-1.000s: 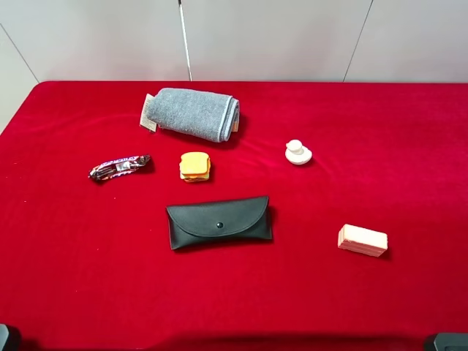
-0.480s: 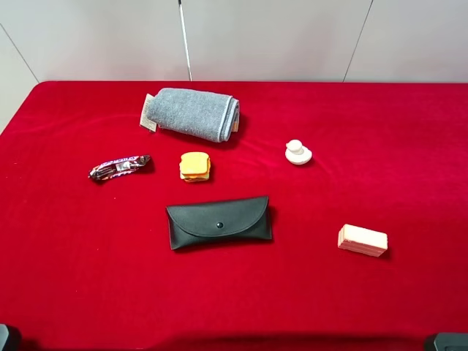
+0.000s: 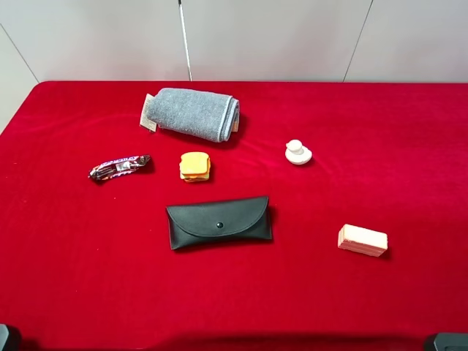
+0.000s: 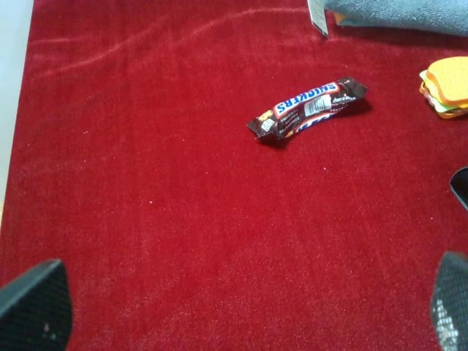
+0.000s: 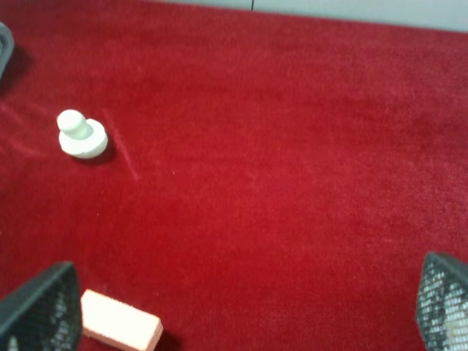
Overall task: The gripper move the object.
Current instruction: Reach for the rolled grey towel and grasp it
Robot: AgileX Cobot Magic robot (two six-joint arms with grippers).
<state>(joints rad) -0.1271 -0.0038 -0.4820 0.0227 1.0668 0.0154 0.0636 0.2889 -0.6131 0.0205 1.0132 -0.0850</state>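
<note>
The rolled grey towel [image 3: 194, 113] with a pale edge stripe and a tan tag lies at the far middle-left of the red table. Its near edge [image 4: 402, 13] and tag show in the left wrist view. My left gripper [image 4: 241, 311] is open and empty. It hangs over bare red cloth near the table's front left, far from the towel. My right gripper [image 5: 241, 307] is open and empty over the front right of the table. In the high view only dark bits of the arms show at the bottom corners [image 3: 7, 338].
A Snickers bar [image 3: 119, 167] and a toy sandwich [image 3: 194, 167] lie in front of the towel. A flat black pouch [image 3: 219, 221] lies nearer the front. A white knob [image 3: 297, 152] and a pink block [image 3: 362, 240] lie on the right.
</note>
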